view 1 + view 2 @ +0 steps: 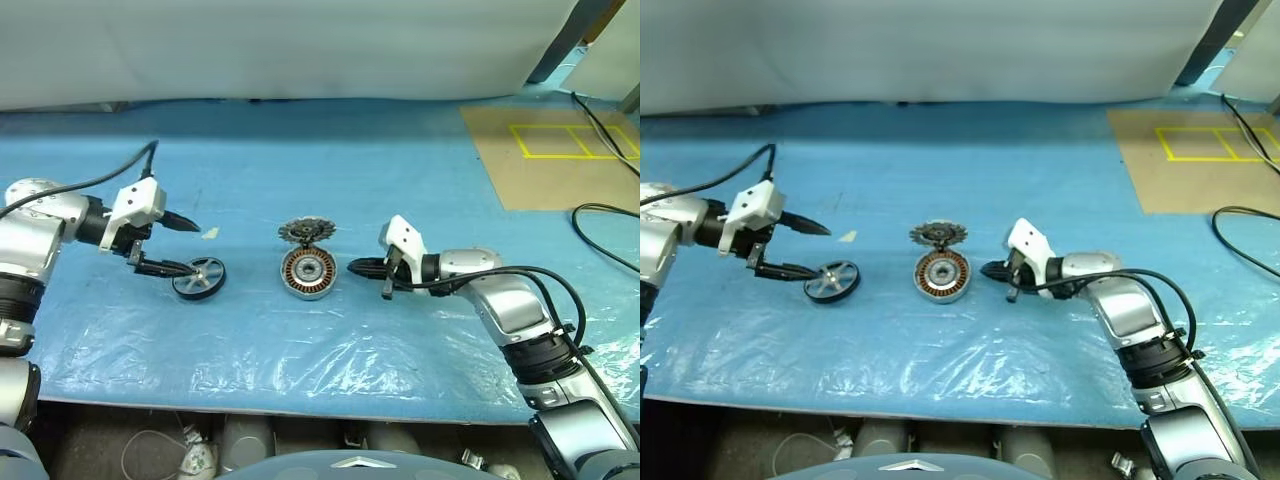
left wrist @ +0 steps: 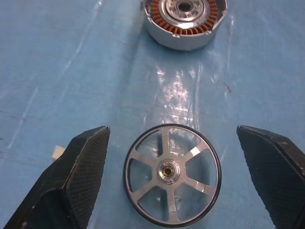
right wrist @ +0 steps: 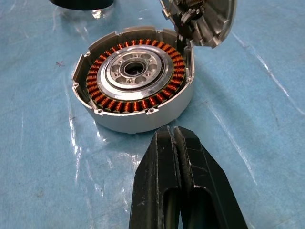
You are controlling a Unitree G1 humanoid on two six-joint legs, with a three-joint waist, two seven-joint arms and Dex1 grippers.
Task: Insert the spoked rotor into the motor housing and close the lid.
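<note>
Now, L end effector (image 1: pixel 188 248): fingers spread wide, holding nothing; points across toward the centre of the surface.
Spoked wheel (image 2: pixel 171 172): lies flat betw. the two open fingers, gap on each side in L wrist view; from the head view the lower fingertip (image 1: pixel 176 267) overlaps its face, contact can't tell.
R end effector (image 3: pixel 174 133): fingers pressed together, empty; tip aims at the housing's side wall, just short of it, not touching.
Motor housing (image 1: pixel 308 272): mid-surface, betw. the two end effectors, open side up; well apart from the wheel.
Toothed disc (image 1: pixel 305 232): just behind the housing, tilted up on edge, leaning on the housing's far rim.
Surface (image 1: pixel 420 150): blue sheet w/ crinkly clear film on the near part; near edge runs close below the arms.
Room: bare sheet all round the parts; wide bare strip behind them.
Far right: brown board (image 1: pixel 560 190) w/ yellow tape lines; black cable (image 1: pixel 605 215) beside it.
Small scrap (image 1: pixel 210 233): pale bit near the upper L fingertip.
Wheel look: silver, six spokes, small centre hub, thin black outer ring.
Housing look: grey wall, copper-orange coils ringing a silver hub w/ dark centre hole.
Disc look: dark jagged edge from the head view; light-grey face in R wrist view.
</note>
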